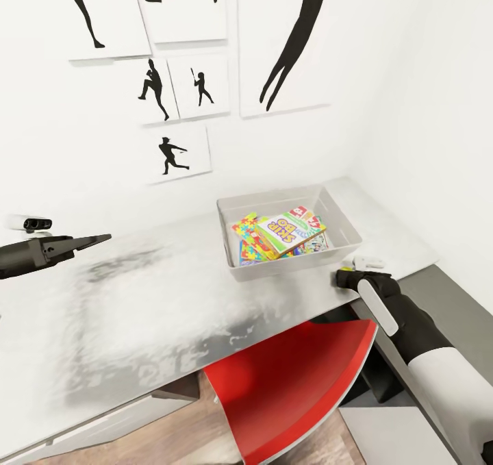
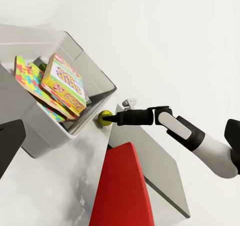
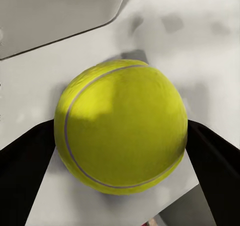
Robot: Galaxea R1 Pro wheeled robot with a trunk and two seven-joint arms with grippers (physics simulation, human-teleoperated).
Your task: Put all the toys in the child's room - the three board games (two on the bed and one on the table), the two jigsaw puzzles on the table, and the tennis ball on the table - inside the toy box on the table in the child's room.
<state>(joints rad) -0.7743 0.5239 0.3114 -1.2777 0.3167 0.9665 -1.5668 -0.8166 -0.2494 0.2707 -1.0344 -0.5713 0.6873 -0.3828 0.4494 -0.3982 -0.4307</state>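
The light-grey toy box (image 1: 340,216) stands on the table (image 1: 137,294) by the right wall. Inside it lie a jigsaw puzzle (image 1: 248,237) and board games, the white-red-yellow one (image 1: 291,231) on top. At the box's near right corner my right gripper (image 1: 340,278) is shut on the yellow tennis ball (image 2: 105,118), just outside the box wall (image 2: 75,131). The right wrist view has the ball (image 3: 121,126) pressed between both dark fingers (image 3: 25,171), close above the tabletop. My left gripper (image 1: 103,238) hovers open and empty over the table's left part.
A red chair (image 1: 294,383) is tucked under the table's front edge, below the box. A lower dark grey cabinet top (image 1: 445,294) adjoins the table on the right. White walls with black baseball silhouettes (image 1: 171,153) close off the back and right.
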